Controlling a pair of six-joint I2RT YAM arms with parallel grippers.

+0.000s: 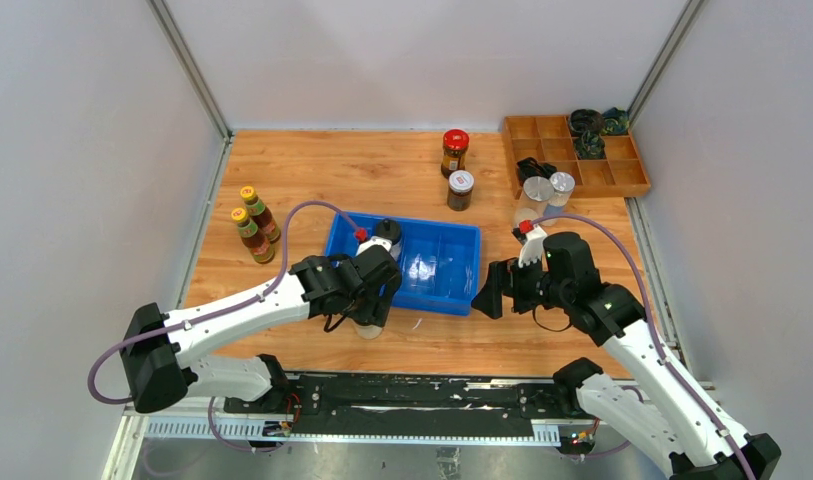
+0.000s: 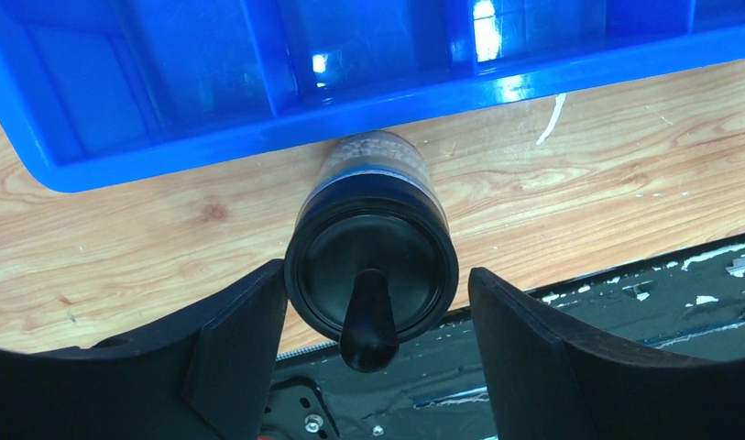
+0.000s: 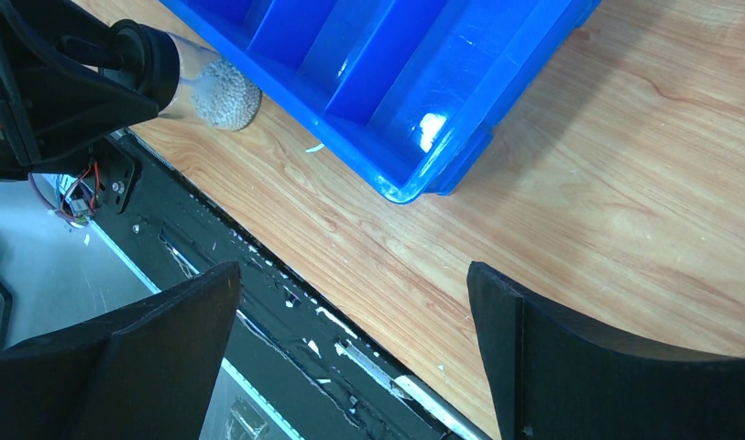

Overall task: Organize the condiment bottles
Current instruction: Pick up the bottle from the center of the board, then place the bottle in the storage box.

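A black-lidded clear shaker [image 2: 372,275] with grains at its bottom stands on the wood just in front of the blue bin [image 2: 213,110]. My left gripper [image 2: 377,312] is open around its lid. The left finger [image 2: 240,348] touches the lid's edge and the right finger [image 2: 533,348] stands a small gap away. From above, the left gripper [image 1: 374,300] hides most of that shaker [image 1: 370,328]. A second black-lidded shaker [image 1: 387,232] stands in the bin's left compartment. My right gripper [image 3: 350,339] is open and empty over the middle of the wood, right of the bin [image 3: 396,82].
Two yellow-capped sauce bottles [image 1: 253,235] stand left of the bin. A red-lidded jar [image 1: 455,152] and a white-lidded dark jar [image 1: 460,189] stand behind it. Two silver-lidded jars [image 1: 538,195] sit beside the wooden tray [image 1: 582,170] at the back right.
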